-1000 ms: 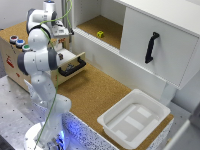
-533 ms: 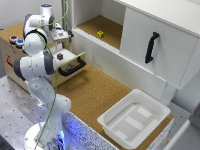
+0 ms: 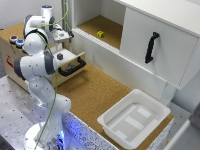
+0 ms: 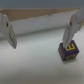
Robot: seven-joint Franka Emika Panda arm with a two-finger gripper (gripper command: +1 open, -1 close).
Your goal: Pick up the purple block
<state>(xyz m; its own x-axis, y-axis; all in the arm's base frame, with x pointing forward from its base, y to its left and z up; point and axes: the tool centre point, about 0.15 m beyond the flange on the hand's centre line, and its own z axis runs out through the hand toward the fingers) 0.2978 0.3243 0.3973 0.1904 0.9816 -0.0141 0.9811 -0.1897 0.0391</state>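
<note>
At the exterior view's far left, two round coloured buttons (image 3: pixel 16 41) sit on top of a wooden box (image 3: pixel 11 59); the box's left end is cut off by the frame. Just right of them the white Panda arm (image 3: pixel 35 65) rises from its base at about 7 o'clock and folds over the box, hiding much of the box's front. The gripper (image 3: pixel 61 36) hangs near 11 o'clock over the open drawer (image 3: pixel 71 64), but it is small and blurred here, so its fingers cannot be made out in this view.

The purple block (image 3: pixel 60 56) lies in the drawer on its pale floor, close to the arm's elbow and below the gripper. The drawer's black handle (image 3: pixel 73 68) marks its outer edge toward the cork-topped table (image 3: pixel 95 95), which lies open between drawer and bin.

In the wrist view the gripper (image 4: pixel 39 31) stands wide, holding nothing; one finger (image 4: pixel 67 31) comes down just at the purple block (image 4: pixel 68 51), whether touching cannot be told, and the other stands well apart. A yellow mark on the block's face is too blurred to read.

Further right, a small yellow-green cube (image 3: pixel 100 34) rests in the open cabinet bay (image 3: pixel 95 25). The cabinet door (image 3: pixel 155 47) carries a black handle. At 5 o'clock sits a white plastic bin (image 3: pixel 134 119).
</note>
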